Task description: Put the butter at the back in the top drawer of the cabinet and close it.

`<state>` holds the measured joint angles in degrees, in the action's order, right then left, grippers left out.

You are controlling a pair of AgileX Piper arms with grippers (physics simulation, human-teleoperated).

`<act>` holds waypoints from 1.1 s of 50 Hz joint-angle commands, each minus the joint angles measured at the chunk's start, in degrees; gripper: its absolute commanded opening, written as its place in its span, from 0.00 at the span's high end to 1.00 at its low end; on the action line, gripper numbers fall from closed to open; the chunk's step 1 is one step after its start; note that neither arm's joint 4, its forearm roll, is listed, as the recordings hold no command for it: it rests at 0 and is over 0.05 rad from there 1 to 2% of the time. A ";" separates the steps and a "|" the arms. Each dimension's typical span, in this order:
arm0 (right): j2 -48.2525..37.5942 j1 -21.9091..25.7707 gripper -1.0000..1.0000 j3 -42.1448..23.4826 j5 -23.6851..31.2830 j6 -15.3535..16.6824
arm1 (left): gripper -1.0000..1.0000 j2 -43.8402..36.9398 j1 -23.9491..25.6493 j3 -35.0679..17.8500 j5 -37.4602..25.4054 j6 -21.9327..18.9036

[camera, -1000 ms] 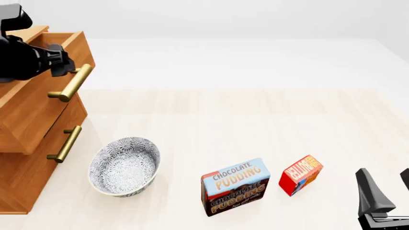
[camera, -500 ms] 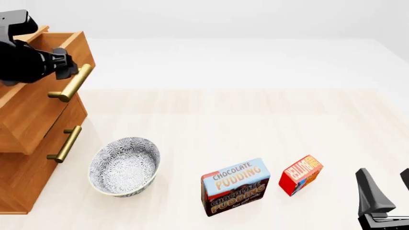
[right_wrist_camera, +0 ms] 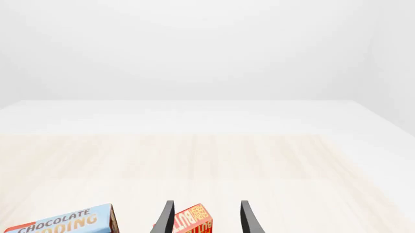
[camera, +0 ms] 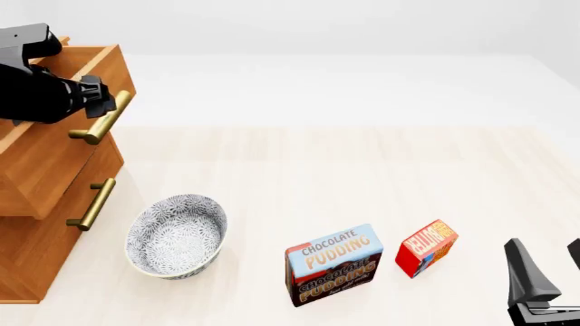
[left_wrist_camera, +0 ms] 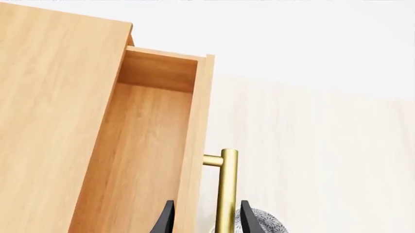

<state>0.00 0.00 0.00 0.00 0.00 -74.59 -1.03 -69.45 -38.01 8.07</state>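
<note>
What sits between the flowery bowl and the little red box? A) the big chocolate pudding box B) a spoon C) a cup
A: the blue-and-brown chocolate pudding box stands between the patterned round bowl and the small red rectangular butter box on the pale wooden table.

No real room here, just a rendered test scene: blank white walls, a flat pale wood table [camera: 363, 176], and a few homely props on it, a wooden cabinet [camera: 45, 204], a patterned bowl [camera: 176, 236], two grocery boxes [camera: 333, 263].
</note>
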 commanded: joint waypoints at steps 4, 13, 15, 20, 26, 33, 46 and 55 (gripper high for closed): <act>0.00 0.00 0.00 0.00 0.00 0.00 | 0.00 -0.96 0.29 1.47 0.94 0.27; 0.00 0.00 0.00 0.00 0.00 0.00 | 0.00 -1.30 0.26 2.28 1.60 0.49; 0.00 0.00 0.00 0.00 0.00 0.00 | 0.00 -1.42 0.25 2.30 1.69 0.47; 0.00 0.00 0.00 0.00 0.00 0.00 | 0.00 -1.54 0.41 2.62 1.98 0.59; 0.00 0.00 0.00 0.00 0.00 0.00 | 0.00 -1.42 0.61 2.87 1.96 0.63; 0.00 0.00 0.00 0.00 0.00 0.00 | 0.00 -1.02 1.23 2.45 1.44 0.67; 0.00 0.00 0.00 0.00 0.00 0.00 | 0.00 -0.69 2.90 1.56 0.73 1.56; 0.00 0.00 0.00 0.00 0.00 0.00 | 0.00 -0.70 3.83 1.62 0.79 2.12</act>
<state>0.00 0.00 0.00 0.00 0.00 -74.15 1.50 -68.77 -36.88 10.37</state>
